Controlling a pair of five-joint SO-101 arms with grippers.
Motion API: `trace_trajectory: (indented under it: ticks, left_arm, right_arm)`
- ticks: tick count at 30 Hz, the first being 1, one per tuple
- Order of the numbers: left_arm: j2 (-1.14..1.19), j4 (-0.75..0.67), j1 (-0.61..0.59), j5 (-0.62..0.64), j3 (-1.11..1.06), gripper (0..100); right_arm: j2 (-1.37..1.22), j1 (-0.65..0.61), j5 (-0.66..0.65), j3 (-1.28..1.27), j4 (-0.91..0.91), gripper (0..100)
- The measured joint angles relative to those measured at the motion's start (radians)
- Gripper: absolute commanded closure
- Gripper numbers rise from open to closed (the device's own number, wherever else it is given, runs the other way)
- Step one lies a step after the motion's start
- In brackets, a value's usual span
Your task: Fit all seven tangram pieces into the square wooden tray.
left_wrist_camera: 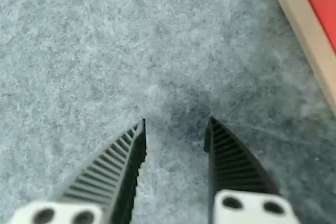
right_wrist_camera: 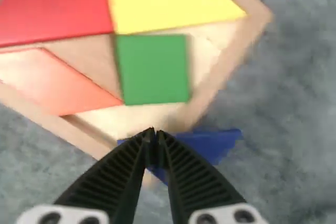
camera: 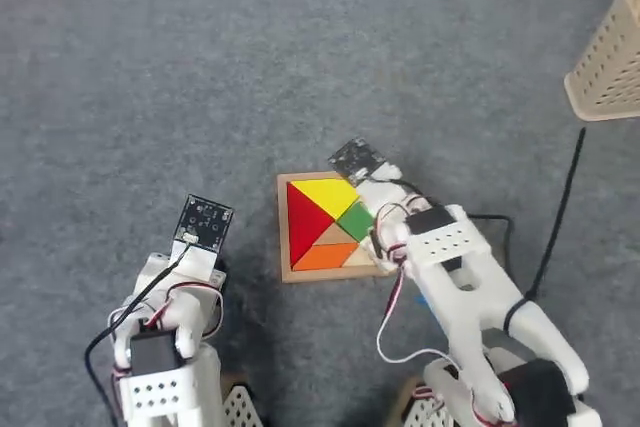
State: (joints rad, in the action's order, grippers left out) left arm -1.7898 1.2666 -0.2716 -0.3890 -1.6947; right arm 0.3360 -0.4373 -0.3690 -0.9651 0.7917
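Right gripper [right_wrist_camera: 152, 135], pinched empty, hung over the blue triangle [right_wrist_camera: 210, 142] beside the tray [right_wrist_camera: 247, 30]; sliding it into the bare gap looked next. Left gripper [left_wrist_camera: 176, 129] stood spread.

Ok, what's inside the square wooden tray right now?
Red triangle, yellow triangle, green square and orange parallelogram lie inside the wooden tray. The right arm covers its right edge in the high view; a blue piece lies outside by the rim.
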Motion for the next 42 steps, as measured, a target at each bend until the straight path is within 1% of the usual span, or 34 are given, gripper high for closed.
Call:
trace_trajectory:
  ticks: [2,5,7,15,18,21,23,25,27,31,35,39,42]
  left_arm:
    - [0.000,0.000,0.000,0.000,0.000,82]
    - [0.000,0.000,0.000,0.000,0.000,82]
    - [0.000,0.000,0.000,0.000,0.000,82]
    - [0.000,0.000,0.000,0.000,0.000,82]
    - [0.000,0.000,0.000,0.000,0.000,82]
    - [0.000,0.000,0.000,0.000,0.000,82]
    - [0.000,0.000,0.000,0.000,0.000,82]
    - [0.000,0.000,0.000,0.000,0.000,82]
    - [0.000,0.000,0.000,0.000,0.000,82]
    - [0.000,0.000,0.000,0.000,0.000,82]
    - [0.000,0.000,0.000,0.000,0.000,82]
    - [0.000,0.000,0.000,0.000,0.000,82]
    - [0.000,0.000,0.000,0.000,0.000,82]
  right_arm:
    - [-0.029,-0.025,-0.002,0.014,0.000,99.2]
    - [-0.077,-0.029,0.006,0.023,0.000,99.2]
    - [-0.078,-0.017,0.040,0.025,0.006,99.2]
    - [-0.080,-0.051,0.124,0.075,0.011,99.2]
    - [-0.074,-0.029,0.133,0.153,0.095,99.2]
    - [-0.009,0.035,0.132,0.210,0.247,99.1]
    - [0.044,0.080,0.083,0.215,0.345,96.9]
    - [0.080,0.106,-0.012,0.215,0.423,91.8]
    - [0.097,0.133,-0.104,0.184,0.451,86.6]
    - [0.101,0.160,-0.235,0.075,0.428,81.1]
    - [0.101,0.189,-0.319,0.023,0.391,80.7]
    - [0.103,0.244,-0.419,0.003,0.374,80.5]
    - [0.103,0.298,-0.480,0.002,0.367,76.2]
